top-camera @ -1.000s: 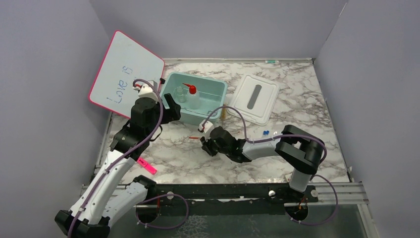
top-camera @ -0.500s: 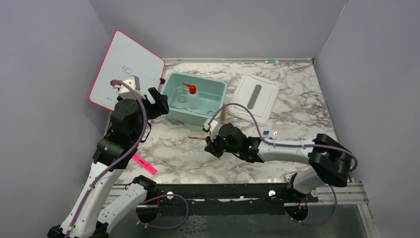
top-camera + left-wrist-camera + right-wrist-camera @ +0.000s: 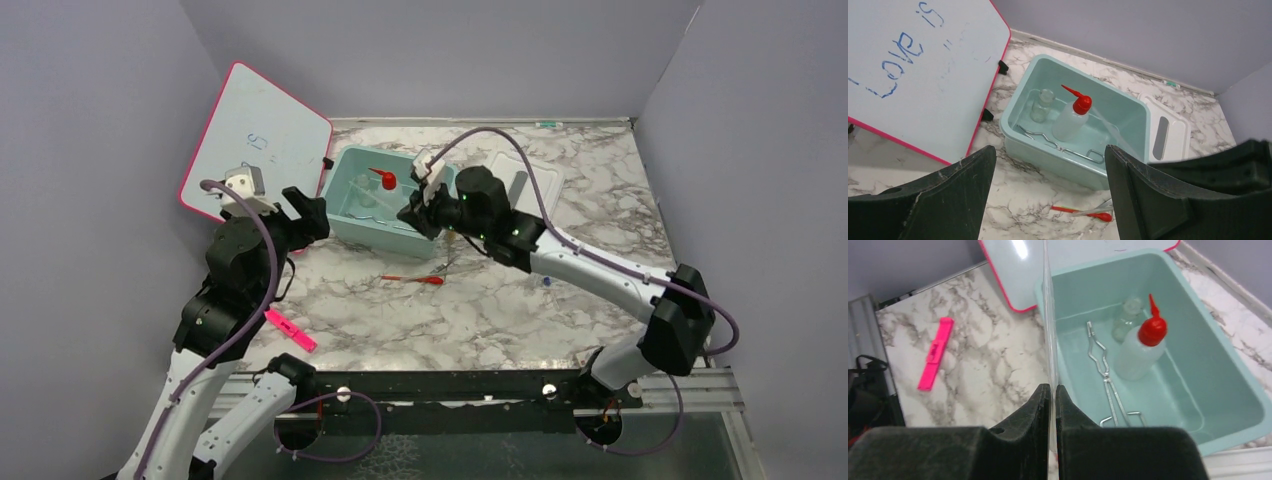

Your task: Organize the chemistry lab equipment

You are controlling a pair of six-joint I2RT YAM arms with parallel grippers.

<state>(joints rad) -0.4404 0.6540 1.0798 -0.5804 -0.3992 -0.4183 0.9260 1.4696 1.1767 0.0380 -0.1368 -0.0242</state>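
Note:
The teal bin (image 3: 440, 180) holds a clear squeeze bottle with a red nozzle (image 3: 383, 190), metal tongs (image 3: 1105, 375) and a small clear vial (image 3: 1041, 104). My right gripper (image 3: 418, 215) is over the bin's front edge, shut on a thin clear rod (image 3: 1047, 315) that points up past the rim. In the right wrist view the gripper (image 3: 1053, 390) has its jaws closed tight on the rod. A thin red-handled tool (image 3: 415, 279) lies on the marble in front of the bin. My left gripper (image 3: 305, 210) is open and empty, left of the bin. The blue-capped vials are partly hidden.
The pink-edged whiteboard (image 3: 255, 140) leans at the back left. A white lid (image 3: 540, 200) lies right of the bin, partly under my right arm. A pink highlighter (image 3: 290, 330) lies at the near left. Grey walls close three sides.
My right gripper rose from the table by the red-handled tool and moved back to the bin's front edge, carrying the clear rod. My left arm drew back to the left, away from the bin.

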